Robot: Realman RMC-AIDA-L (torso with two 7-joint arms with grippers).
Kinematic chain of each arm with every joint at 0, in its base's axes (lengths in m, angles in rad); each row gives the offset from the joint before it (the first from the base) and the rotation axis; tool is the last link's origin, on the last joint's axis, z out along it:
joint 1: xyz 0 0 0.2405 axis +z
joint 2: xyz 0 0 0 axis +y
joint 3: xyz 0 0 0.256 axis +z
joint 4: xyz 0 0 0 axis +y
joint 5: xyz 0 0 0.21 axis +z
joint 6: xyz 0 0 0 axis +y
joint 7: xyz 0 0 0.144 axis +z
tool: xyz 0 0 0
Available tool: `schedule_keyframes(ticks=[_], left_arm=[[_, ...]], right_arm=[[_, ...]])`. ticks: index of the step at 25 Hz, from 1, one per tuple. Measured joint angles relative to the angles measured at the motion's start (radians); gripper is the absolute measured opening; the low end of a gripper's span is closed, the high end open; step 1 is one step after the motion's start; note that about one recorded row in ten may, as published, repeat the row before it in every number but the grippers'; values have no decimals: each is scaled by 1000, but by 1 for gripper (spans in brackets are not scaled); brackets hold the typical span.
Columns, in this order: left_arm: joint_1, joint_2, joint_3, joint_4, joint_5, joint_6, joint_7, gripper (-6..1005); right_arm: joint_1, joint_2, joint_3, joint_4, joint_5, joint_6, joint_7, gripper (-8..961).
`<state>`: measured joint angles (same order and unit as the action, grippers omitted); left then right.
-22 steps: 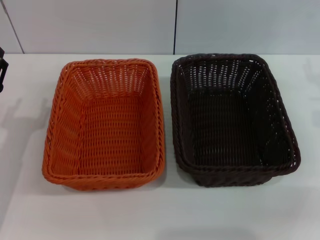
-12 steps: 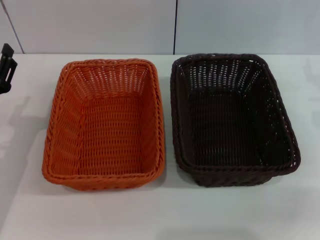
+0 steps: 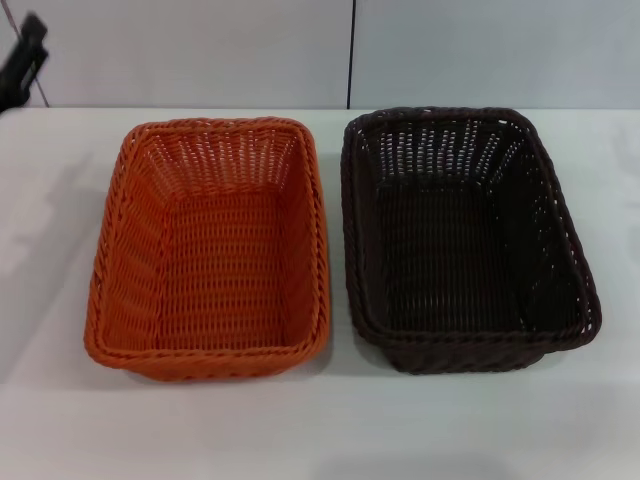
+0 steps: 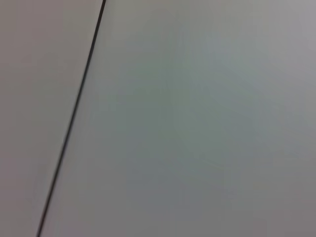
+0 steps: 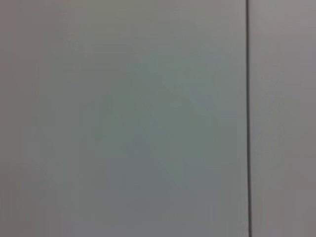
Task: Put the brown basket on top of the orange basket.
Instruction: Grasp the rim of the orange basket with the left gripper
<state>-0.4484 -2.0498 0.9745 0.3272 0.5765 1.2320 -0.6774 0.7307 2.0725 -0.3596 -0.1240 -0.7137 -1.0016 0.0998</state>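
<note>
The orange basket (image 3: 210, 245) stands empty on the white table, left of centre in the head view. The brown basket (image 3: 462, 238) stands empty right beside it on the right, their long rims close but apart. My left gripper (image 3: 22, 62) shows as a blurred black shape at the far upper left edge, high and well away from both baskets. My right gripper is out of view. Both wrist views show only a pale wall with a dark seam.
The white table (image 3: 320, 430) runs on in front of the baskets and to both sides. A pale wall with a vertical seam (image 3: 350, 50) stands behind the table.
My left gripper has risen along the left edge of the head view, from table height to the upper corner. The baskets have not moved.
</note>
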Motion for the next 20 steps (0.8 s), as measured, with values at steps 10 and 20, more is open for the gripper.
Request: schedule_keyframes(ticks=[10,20], left_arm=[[-22,134,124,563,693,-490,-971,652],[-168,166,-50,926,1693,-3,-1777,645]], right_arm=[[-8,-3,-3,0,0,25,0,695],[-8,-3,-2,-9,-3,28,0,696]])
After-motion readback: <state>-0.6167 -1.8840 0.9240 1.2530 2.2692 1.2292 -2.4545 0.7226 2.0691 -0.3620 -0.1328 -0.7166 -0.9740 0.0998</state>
